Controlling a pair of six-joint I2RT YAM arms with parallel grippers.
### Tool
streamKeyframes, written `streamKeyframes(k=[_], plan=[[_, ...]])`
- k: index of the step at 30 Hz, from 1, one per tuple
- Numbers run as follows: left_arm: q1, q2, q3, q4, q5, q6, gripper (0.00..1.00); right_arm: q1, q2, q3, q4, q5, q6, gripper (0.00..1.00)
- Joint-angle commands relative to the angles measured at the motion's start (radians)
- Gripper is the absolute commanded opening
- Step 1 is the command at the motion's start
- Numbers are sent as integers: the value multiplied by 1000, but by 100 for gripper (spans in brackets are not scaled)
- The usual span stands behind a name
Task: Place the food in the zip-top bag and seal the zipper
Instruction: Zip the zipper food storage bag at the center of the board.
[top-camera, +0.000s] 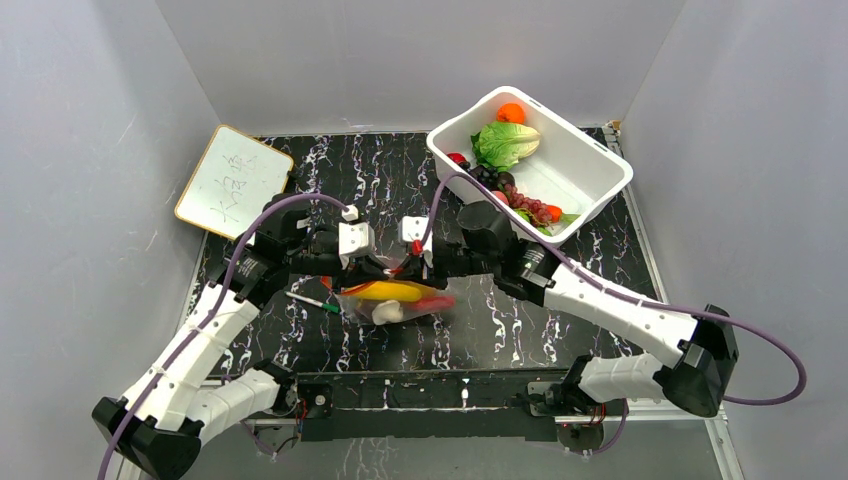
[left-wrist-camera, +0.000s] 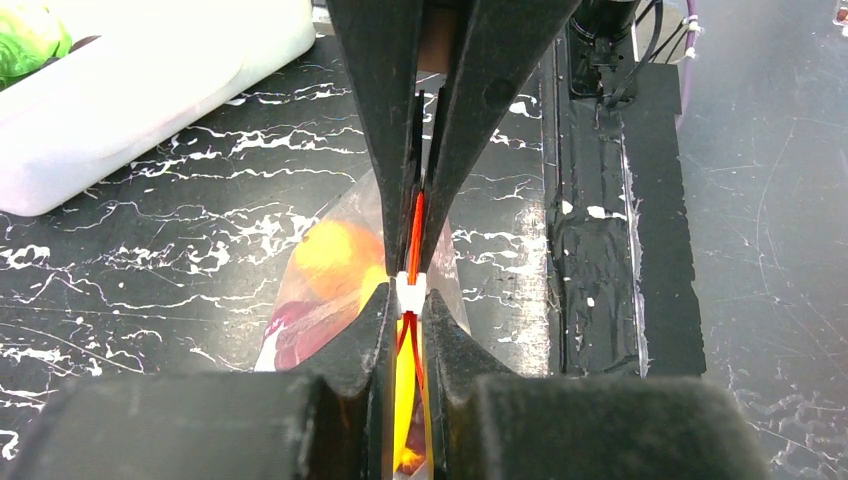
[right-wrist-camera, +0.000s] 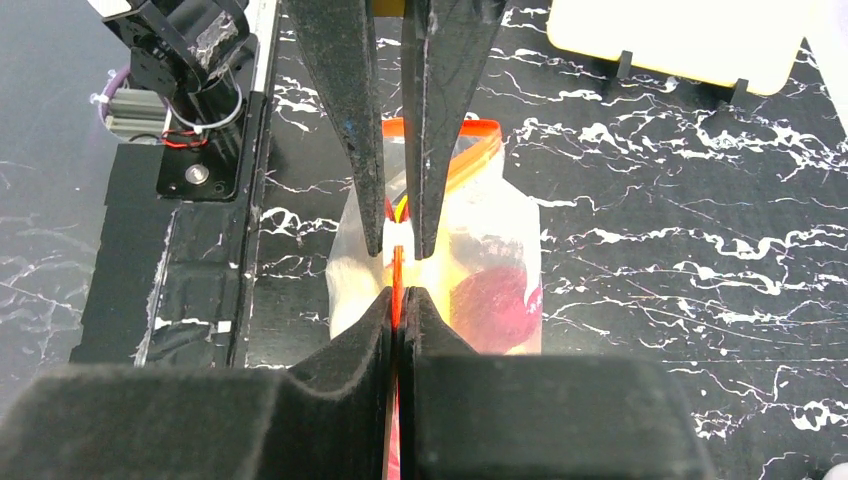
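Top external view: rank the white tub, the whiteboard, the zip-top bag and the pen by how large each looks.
Largest to smallest:
1. white tub
2. whiteboard
3. zip-top bag, its top edge partly covered, so judged roughly
4. pen

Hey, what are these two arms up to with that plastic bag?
They are closing a zip-top bag. The left gripper and the right gripper are both clamped shut on its red-orange zipper, close together. Yellow, red and white toy food is already inside. More toy produce lies in the white tub behind.
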Motion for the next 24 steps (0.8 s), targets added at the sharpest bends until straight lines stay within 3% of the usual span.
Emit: streamKeyframes(k=[1,12,15,19,20,22,24], plan=[[5,-14,-17,-76,-80,16,0,-13,-106,2,145,60,30,0],[5,-55,-32,-69,-88,0,0,-46,-206,-99,228,268,116,0],[5,-67,-34,-64,-82,-3,0,-50,-195,-93,218,235,120,0],[5,-74,-43,-33,-59,-13,0,-51,-166,-59,169,38,95,0],[5,-73,-42,-24,-50,-17,0,-50,-163,-46,142,0,87,7],[6,-66,-37,-13,-28,-20,0,-50,-177,-45,114,-36,73,35],[5,-59,-34,-1,-7,-22,0,-51,-202,-59,97,-46,36,45]])
